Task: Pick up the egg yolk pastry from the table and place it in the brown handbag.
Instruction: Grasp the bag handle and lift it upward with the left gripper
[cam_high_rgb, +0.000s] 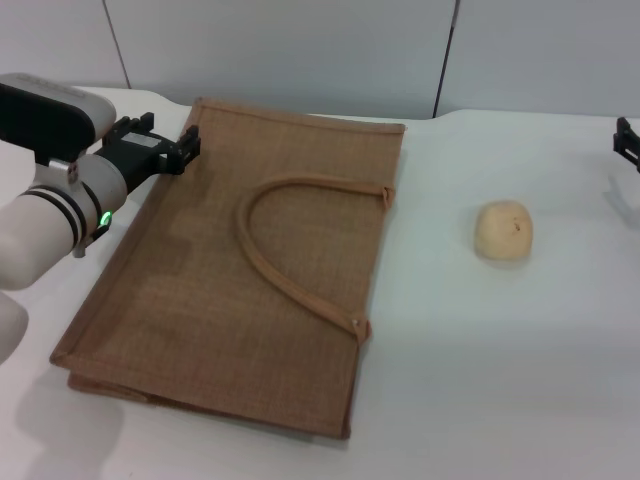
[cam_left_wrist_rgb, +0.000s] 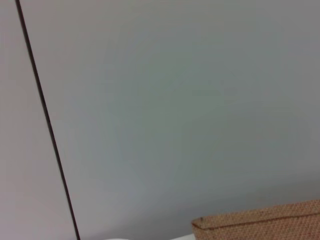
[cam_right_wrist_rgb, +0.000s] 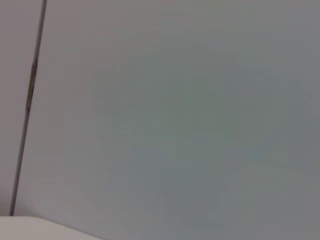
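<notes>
Egg yolk pastry (cam_high_rgb: 503, 230) sits alone on the white surface (cam_high_rgb: 480, 380), toward its right edge, well apart from the brown handbag (cam_high_rgb: 250, 270); the handbag lies flat toward the left edge, one curved handle (cam_high_rgb: 285, 250) on top; left end effector (cam_high_rgb: 185, 147) hovers at the bag's far left corner, right end effector (cam_high_rgb: 627, 143) near the far right edge; the left's fingers are partly open; I cannot tell the right's finger state.
</notes>
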